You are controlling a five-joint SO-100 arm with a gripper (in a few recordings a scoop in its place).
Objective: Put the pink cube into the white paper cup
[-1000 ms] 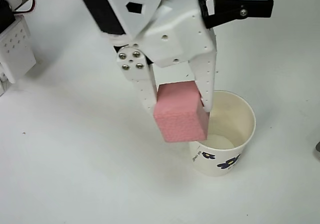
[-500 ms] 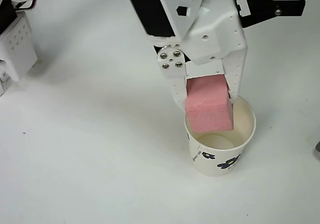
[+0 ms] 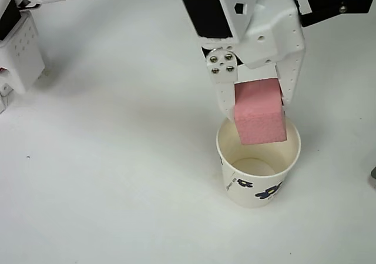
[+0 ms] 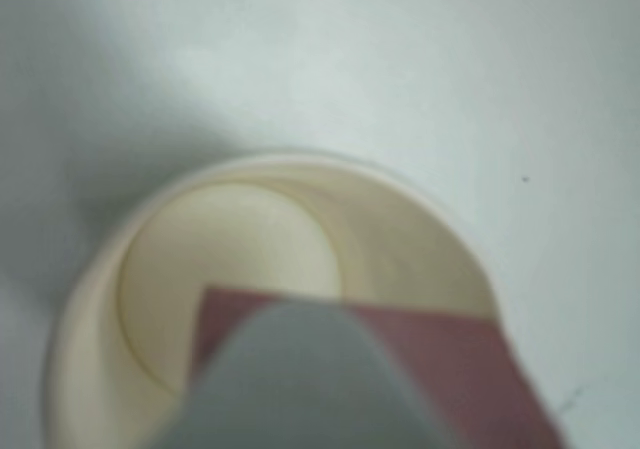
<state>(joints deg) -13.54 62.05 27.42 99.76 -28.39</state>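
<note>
Gripping the matte pink cube [image 3: 259, 112], the gripper [image 3: 257, 96] hovers over the round white paper cup [image 3: 258, 181].

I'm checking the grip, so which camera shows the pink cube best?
The overhead view: the pink cube shows whole, pinched in the tool above the white paper cup. The wrist view shows a blurred dark-pink slab.

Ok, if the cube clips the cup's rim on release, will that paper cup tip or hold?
The white paper cup probably tips easily: it looks empty, thin-walled and narrower at the base. The rim would likely flex, not crack. The pink cube, held in the pincer, looks like light foam, so any knock should be gentle.
</note>
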